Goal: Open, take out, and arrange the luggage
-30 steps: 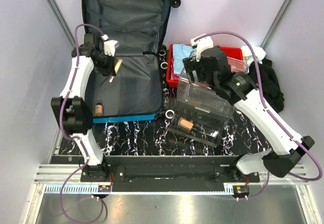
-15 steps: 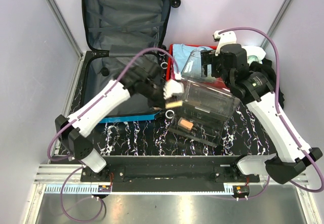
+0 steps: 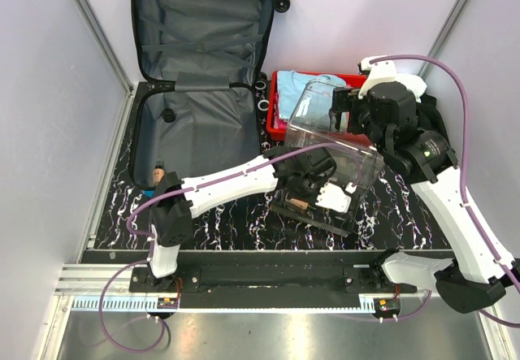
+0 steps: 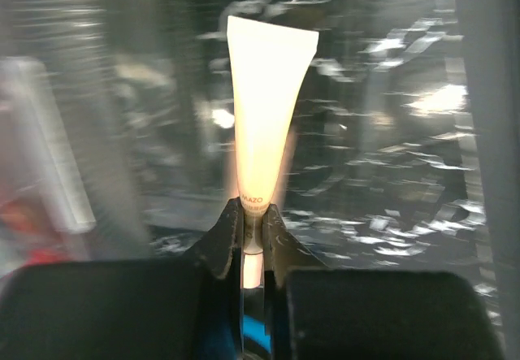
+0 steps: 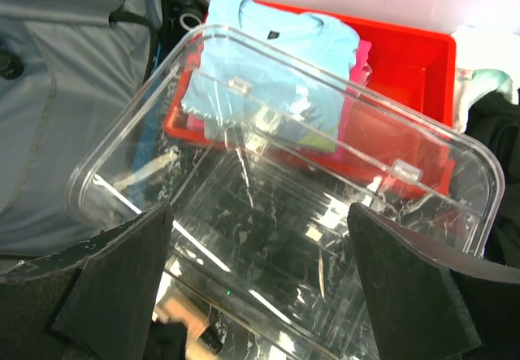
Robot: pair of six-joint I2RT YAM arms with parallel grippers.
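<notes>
One raised clear lid [image 5: 284, 181] screens my red tray [image 5: 422, 67] at one o'clock, right gripper [image 5: 260, 214] splayed, left gripper [image 4: 252, 214] clenching cream tube [image 4: 264, 108], arrived from luggage [image 3: 203, 132].

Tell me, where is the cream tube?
Left wrist view: the cream tube is pinched in the left tool, at the clear bin, higher in view than the blue suitcase.
</notes>
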